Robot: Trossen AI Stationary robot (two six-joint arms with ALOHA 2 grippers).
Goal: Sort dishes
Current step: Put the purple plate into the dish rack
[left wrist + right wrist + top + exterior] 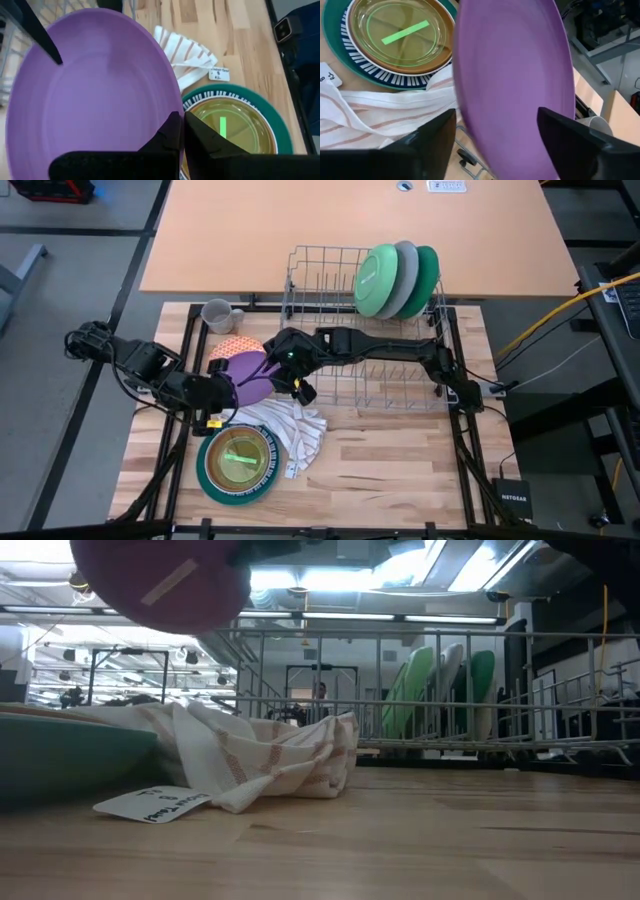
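My left gripper (182,120) is shut on a purple plate (250,370), held above the table just left of the grey wire rack (330,380); the plate also shows lifted in the low view (160,580). My right gripper (495,115) reaches across the rack and is open, one finger on each side of the plate's far rim (515,75). A stack of a teal plate (210,480), a striped plate and a yellow glass plate (238,455) lies on the table near the front. Three large plates (395,280) stand on edge in the rack. My left gripper pinches the purple plate's rim (172,107) between its two fingers, one on the inner face and one on the underside. It comes at the rim from the table's left. The plate is lifted clear and tilted. My right gripper: I cannot tell whether its open fingers touch the plate.
A white cloth with stripes (290,430) lies crumpled beside the stack, a paper tag (150,805) beside it. A grey mug (217,315) and an orange patterned dish (230,347) sit behind the purple plate. Bare wood lies to the front right (400,470).
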